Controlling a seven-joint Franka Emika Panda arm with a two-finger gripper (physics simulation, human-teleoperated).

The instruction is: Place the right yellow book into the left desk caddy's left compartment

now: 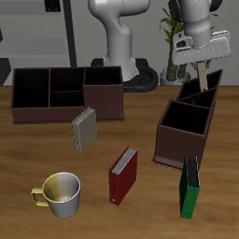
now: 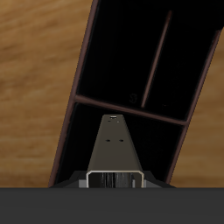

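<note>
My gripper is shut on a tan-grey yellow book and holds it upright in the air, its lower end just above the back part of the left desk caddy. The caddy is a dark maroon-brown box with black insides. In the wrist view the book hangs edge-on from the gripper, its far end over a divider of the caddy, with open compartments around it. The book does not touch the caddy. A second alike tan book stands on the table in front of the other caddy.
The other maroon caddy stands at the back of the table. A red book and a green book stand nearer the front edge, the green one close to the left caddy. A mug sits near the front.
</note>
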